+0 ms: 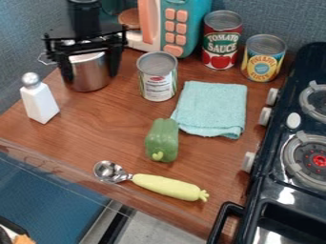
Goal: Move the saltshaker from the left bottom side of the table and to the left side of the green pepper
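My black gripper (90,71) hangs at the upper left, its two fingers spread apart in front of a silver pot. The white saltshaker (40,102), with a round metal top, stands upright at the left side of the table, below and to the left of the gripper and apart from it. Near the middle of the table lies the green pepper (163,139), to the right of the saltshaker and lower in the view.
Behind the fingers is the silver pot (88,82). Cans (157,82) stand at the back, near a toy microwave (185,24). A folded cloth (211,108) touches the pepper's upper right. A yellow-handled spoon (167,186) lies in front; the stove (280,167) is at right.
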Robot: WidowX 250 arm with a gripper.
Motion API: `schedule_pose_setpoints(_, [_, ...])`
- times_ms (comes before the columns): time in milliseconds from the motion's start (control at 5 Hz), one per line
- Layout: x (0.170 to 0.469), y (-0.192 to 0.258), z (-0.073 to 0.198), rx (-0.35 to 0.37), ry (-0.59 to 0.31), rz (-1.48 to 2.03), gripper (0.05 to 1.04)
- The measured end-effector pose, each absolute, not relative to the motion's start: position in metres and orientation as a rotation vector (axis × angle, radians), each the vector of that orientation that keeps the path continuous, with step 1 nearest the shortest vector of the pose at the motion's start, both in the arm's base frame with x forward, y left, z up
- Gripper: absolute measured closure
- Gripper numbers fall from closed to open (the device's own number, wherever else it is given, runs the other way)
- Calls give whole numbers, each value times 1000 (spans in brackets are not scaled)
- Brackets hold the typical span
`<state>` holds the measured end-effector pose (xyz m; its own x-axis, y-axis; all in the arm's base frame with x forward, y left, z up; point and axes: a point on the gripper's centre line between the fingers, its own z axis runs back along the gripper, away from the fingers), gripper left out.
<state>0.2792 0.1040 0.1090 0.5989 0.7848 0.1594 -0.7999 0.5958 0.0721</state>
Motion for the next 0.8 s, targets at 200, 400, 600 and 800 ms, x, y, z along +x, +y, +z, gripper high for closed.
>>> schedule_pose_setpoints(200, [277,112,112,196,-145,995,84])
schedule_pose_setpoints(400, [276,119,116,306,-193,1045,84])
schedule_pose_setpoints(600, [275,126,117,332,-211,1086,84])
schedule_pose_setpoints(800, [275,135,125,363,-236,1126,84])
